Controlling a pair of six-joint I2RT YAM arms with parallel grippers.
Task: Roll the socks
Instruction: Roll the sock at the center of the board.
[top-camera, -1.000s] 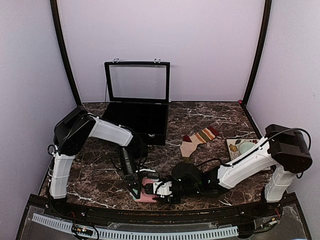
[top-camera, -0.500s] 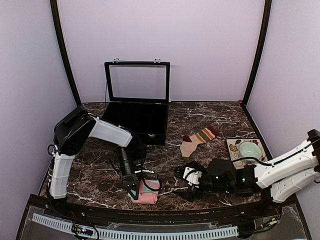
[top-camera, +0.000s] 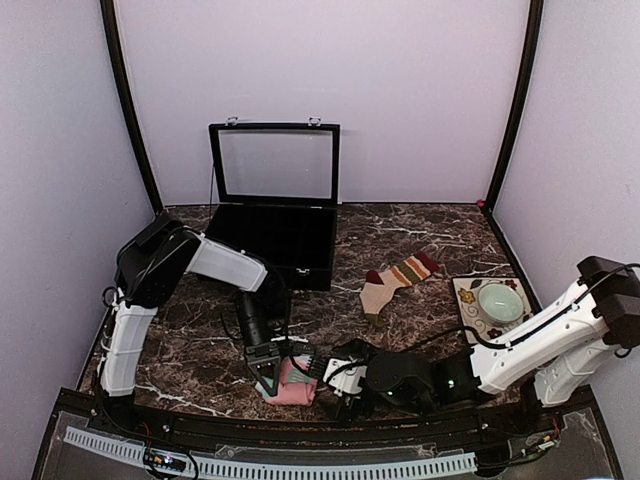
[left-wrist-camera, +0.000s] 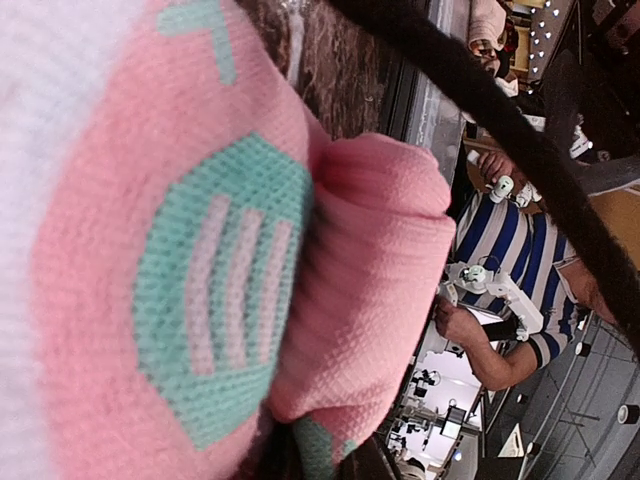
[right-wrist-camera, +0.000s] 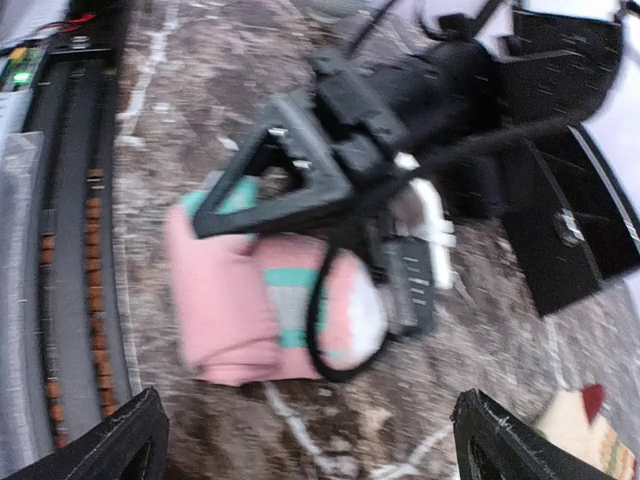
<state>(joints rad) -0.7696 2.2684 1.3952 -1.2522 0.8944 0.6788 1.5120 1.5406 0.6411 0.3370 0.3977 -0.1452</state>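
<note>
Worktop: dark marbled stone, lilac walls behind, black case at the back.
Pink sock: bundled at the near edge, cuff bulging loose.
Left tool: pinched narrow on the pink sock, pinning it down.
Right tool: jaws wide, empty, just beside the bundle.
Step, as I judge it: tucking the cuff over the roll.
How: hold the left pinch firm; bring the right tool in low, catch one fabric layer, avoid the left tool.
Tan sock: flat, well apart, untouched.

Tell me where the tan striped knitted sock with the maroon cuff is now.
In the top view, the tan striped knitted sock lies flat right of centre on the marbled table, between the open black case and the mint bowl.
</note>
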